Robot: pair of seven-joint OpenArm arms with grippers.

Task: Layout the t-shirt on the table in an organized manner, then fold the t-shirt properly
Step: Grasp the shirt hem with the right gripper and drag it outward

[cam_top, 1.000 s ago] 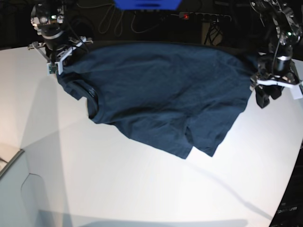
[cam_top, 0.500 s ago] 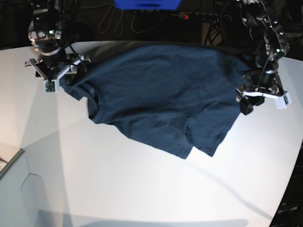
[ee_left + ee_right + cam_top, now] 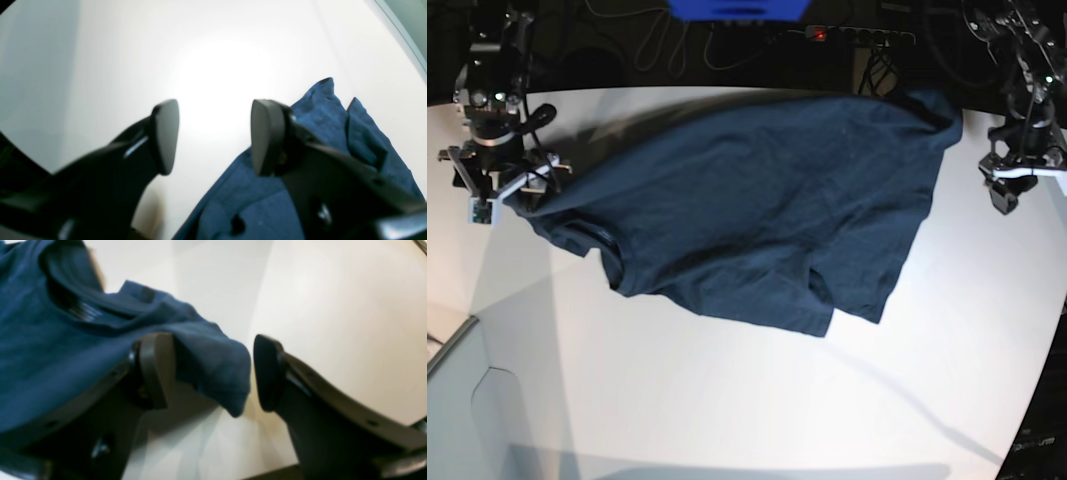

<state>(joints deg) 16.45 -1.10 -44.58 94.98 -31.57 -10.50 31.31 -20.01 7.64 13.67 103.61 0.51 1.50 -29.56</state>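
T-shirt (image 3: 757,200) is spread rumpled across the far half of the table (image 3: 727,400). Both grippers are partly open: the right gripper (image 3: 213,371) straddles a cloth corner ungripped, the left gripper (image 3: 213,136) is empty.

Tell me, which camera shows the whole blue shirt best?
The base view: the t-shirt lies spread across the table, most of it visible. The left wrist view catches only one side of the shirt beside the left gripper; the right wrist view, a blurred fold between the right gripper's jaws.

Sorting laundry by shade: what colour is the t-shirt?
Plain dark navy blue, no pattern. The t-shirt shows best in the base view.
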